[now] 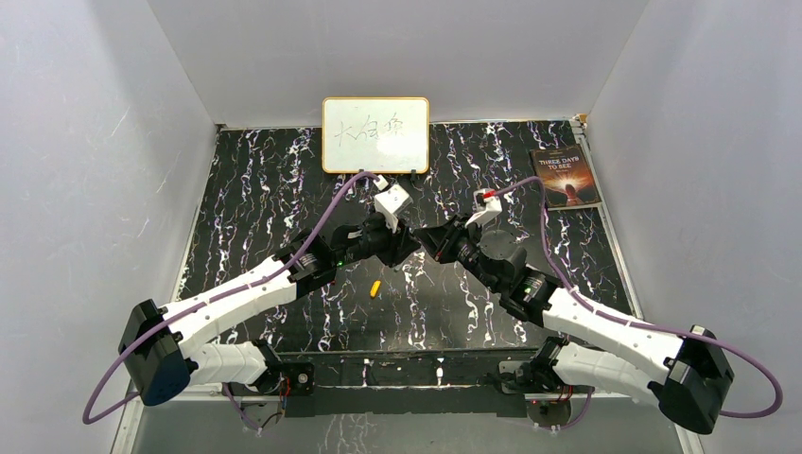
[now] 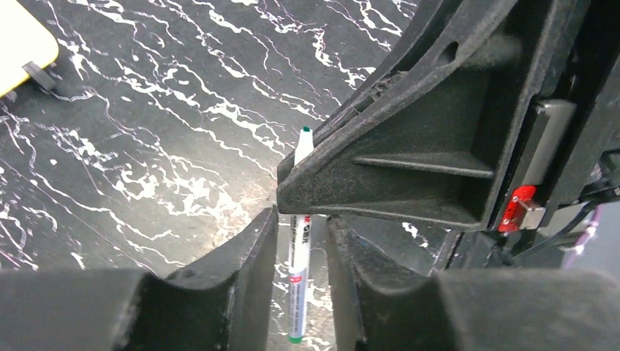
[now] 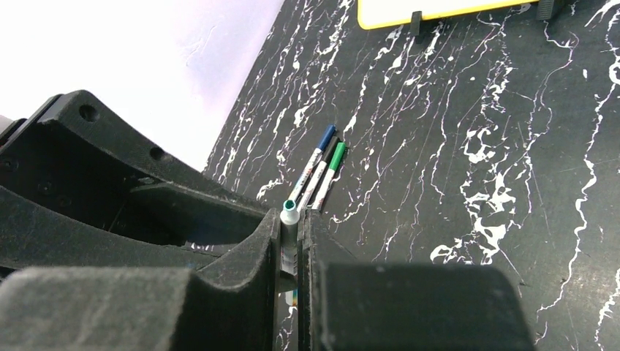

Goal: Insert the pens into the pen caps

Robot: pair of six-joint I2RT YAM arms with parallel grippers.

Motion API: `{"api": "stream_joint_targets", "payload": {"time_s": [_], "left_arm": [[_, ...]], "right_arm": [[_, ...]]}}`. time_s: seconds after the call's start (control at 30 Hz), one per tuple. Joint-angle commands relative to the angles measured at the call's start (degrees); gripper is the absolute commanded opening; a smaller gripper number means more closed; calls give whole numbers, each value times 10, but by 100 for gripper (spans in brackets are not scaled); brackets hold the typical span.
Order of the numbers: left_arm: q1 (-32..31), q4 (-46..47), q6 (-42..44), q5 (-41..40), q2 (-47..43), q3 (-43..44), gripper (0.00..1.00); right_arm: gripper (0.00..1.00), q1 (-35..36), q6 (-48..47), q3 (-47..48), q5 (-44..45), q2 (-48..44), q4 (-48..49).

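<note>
Yellow plastic marks what I reckon is the next job: the yellow cap (image 1: 375, 287) lies alone on the black marbled table (image 1: 284, 189), on the arm-base side of the whiteboard (image 1: 375, 134) and well apart from it. Between that cap and the whiteboard, my two arms meet nose to nose over one pen (image 2: 298, 263), held clear of the table. The right end effector (image 3: 288, 225) is pressed together on it near its green-tipped end. The left end effector (image 2: 301, 219) straddles the lower barrel with its jaws slightly spread, a sliver of table showing on either side, so I judge it is not gripping. I read this as a hand-over or re-grip, with the pen uncapped. The next move calls for the left to close on the barrel, then the right to let go. No box or tray is in view; the caps are the only receptacles. Short of the whiteboard's corner, a blue-capped pen (image 3: 314, 162) and a green-capped pen (image 3: 329, 172) lie side by side; a third may lie between them, I cannot tell.
</note>
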Motion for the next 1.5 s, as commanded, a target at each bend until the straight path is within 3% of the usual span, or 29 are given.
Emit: {"api": "stream_joint_targets", "payload": {"time_s": [0.0, 0.3, 0.43, 0.57, 0.73, 0.83, 0.9, 1.03, 1.2, 1.3, 1.33, 1.47], "left_arm": [[-3, 28, -6, 19, -8, 9, 36], [-3, 18, -15, 34, -24, -14, 39], [-3, 21, -20, 30, -39, -25, 27], [-3, 16, -16, 29, -39, -24, 1], [-3, 14, -13, 26, -41, -25, 0], [-3, 0, -15, -14, -51, -25, 0], [-2, -34, -12, -68, -47, -13, 0], [35, -106, -4, -120, -13, 15, 0], [146, -138, -34, -113, 1, 5, 0], [273, -152, -54, -76, -23, -26, 0], [305, -142, -51, -43, -50, -39, 0], [311, -141, -29, -30, -73, -46, 0]], "right_arm": [[0, 0, -8, 27, -7, -20, 37], [0, -2, 3, 27, -13, -44, 48], [0, -3, -1, 31, -14, -48, 41], [0, -3, 2, 30, -19, -46, 41], [1, -3, -1, 30, -24, -44, 40], [39, -3, -13, 39, -27, -47, 15], [49, -3, -21, 37, -31, -62, -6], [49, -2, -13, 1, -35, -104, -28], [44, 15, 32, -41, -26, -98, -58], [44, 88, 34, 37, 66, 11, -168], [47, 146, 32, 115, 139, 121, -237], [68, 216, 48, 244, 240, 312, -318]]}}
